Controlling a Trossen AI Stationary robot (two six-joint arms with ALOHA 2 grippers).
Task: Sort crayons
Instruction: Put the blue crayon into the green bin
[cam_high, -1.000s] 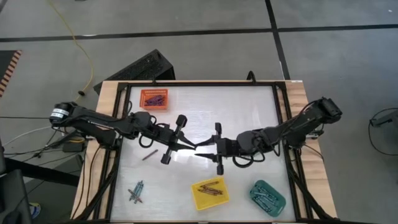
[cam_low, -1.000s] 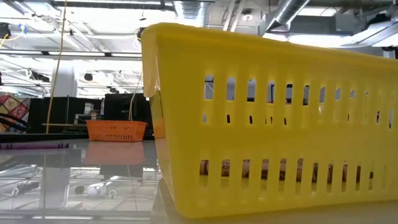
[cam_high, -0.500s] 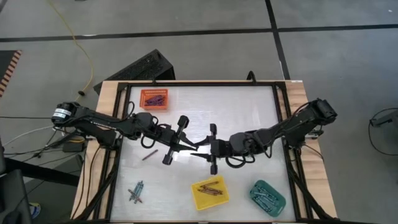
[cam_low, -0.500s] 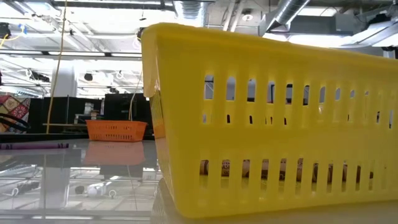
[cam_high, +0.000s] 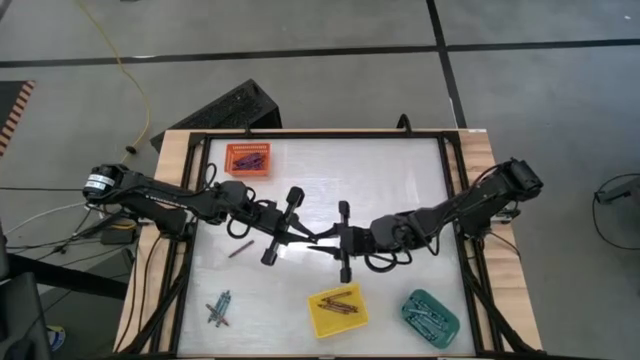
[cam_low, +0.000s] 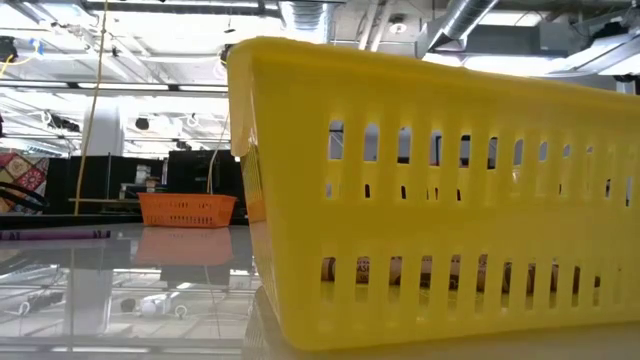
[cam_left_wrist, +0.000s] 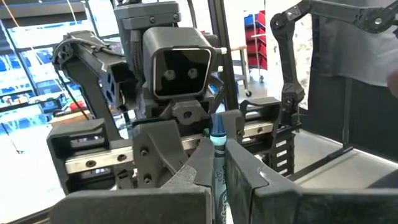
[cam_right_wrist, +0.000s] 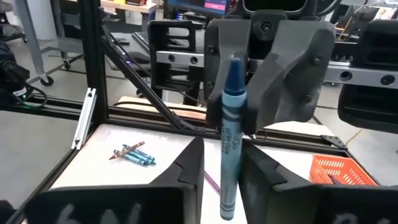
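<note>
Handover mid-table: right gripper (cam_high: 327, 240) has moved in toward the left gripper (cam_high: 308, 237) since a second ago, tips now meeting, and its fingers have narrowed around the blue crayon (cam_right_wrist: 229, 134). Left gripper is clenched on that crayon; in the left wrist view it stands upright between the fingers (cam_left_wrist: 199, 168). Right wrist view shows the crayon between the right fingers (cam_right_wrist: 186, 168), but a small gap shows each side, so closing on it, not firmly gripping yet. Judgement: transfer about to complete, then teal tray (cam_high: 431, 314) is the likely drop.

Around: yellow tray (cam_high: 337, 310) with brownish crayons, just below the grippers; orange tray (cam_high: 248, 159) at the far edge; loose crayon (cam_high: 239, 249) beside the left arm; small crayon pile (cam_high: 218, 307) near the front left corner. Nothing blocks the path; slip risk if left lets go early
</note>
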